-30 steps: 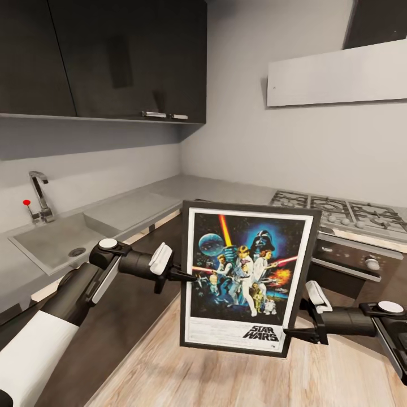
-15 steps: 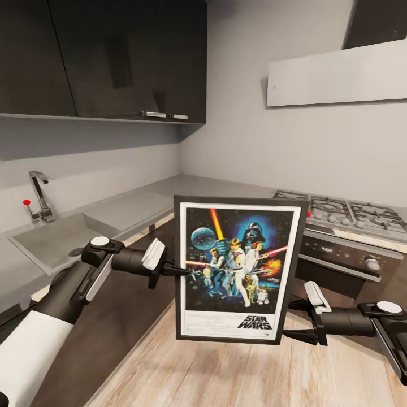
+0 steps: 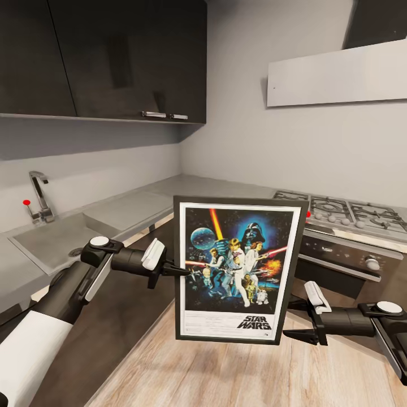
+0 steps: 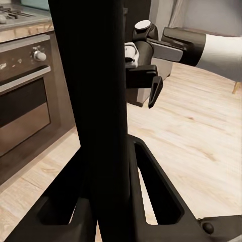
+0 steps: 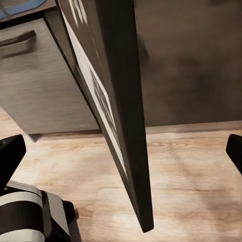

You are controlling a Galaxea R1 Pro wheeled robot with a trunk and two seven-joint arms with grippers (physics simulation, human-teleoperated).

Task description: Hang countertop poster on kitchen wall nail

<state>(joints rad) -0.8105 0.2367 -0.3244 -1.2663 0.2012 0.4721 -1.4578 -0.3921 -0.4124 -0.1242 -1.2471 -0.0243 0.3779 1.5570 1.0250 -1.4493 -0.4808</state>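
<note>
The tabletop [image 3: 186, 189] is the big pale grey L wrapping the corner, with a sink [image 3: 53, 240] and tap [image 3: 39, 196] on the left run and a gas hob [image 3: 345, 212] on the right, over an oven [image 3: 345, 265]. Dark cupboards [image 3: 107, 56] hang above the sink side, and a pale hood panel [image 3: 339, 73] sits on the right wall (there's a tiny dark speck near its left end, can't tell what it is). Wood floor [image 3: 226, 367] runs underneath.

The poster [image 3: 237, 268] is up off the tabletop, held in the air in front of the robot, roughly upright and facing the head camera, well below the bare wall. It hangs over the floor, between the two arms.

The left end effector [image 3: 180, 270] is clamped on the poster's left edge about halfway up; in the left wrist view the black frame [image 4: 96, 101] runs straight up between the two fingers [image 4: 156, 196], which sit tight against it.

The right end effector [image 3: 294, 319] is down by the poster's lower right corner, and it's spread wide, not gripping anything. In the right wrist view the frame edge [image 5: 126, 116] sits in the gap with the fingertips [image 5: 10, 151] well apart from it on either side. You can also spot that end effector [image 4: 154, 83] past the frame in the left wrist view, fingers splayed.
</note>
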